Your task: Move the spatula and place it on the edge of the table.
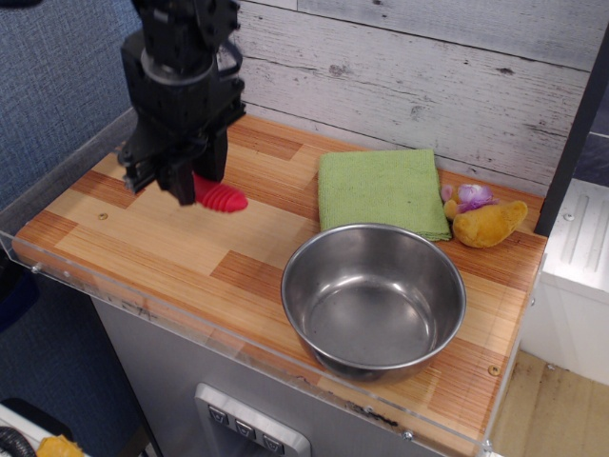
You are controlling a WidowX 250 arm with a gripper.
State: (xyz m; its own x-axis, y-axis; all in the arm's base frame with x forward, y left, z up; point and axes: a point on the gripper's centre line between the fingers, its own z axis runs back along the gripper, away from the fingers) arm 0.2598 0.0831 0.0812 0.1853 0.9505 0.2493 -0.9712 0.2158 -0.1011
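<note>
My black gripper (164,181) hangs over the left part of the wooden table (133,248) and is shut on the spatula (220,197). Only the ribbed red handle shows, sticking out to the right of the fingers just above the planks. The grey pronged head is hidden behind the gripper body. The gripper is near the table's left acrylic rim, well left of the steel bowl (373,300).
A green cloth (381,188) lies at the back middle. A yellow and purple plush toy (483,217) sits at the back right. The large steel bowl stands front right. A white plank wall runs behind the table.
</note>
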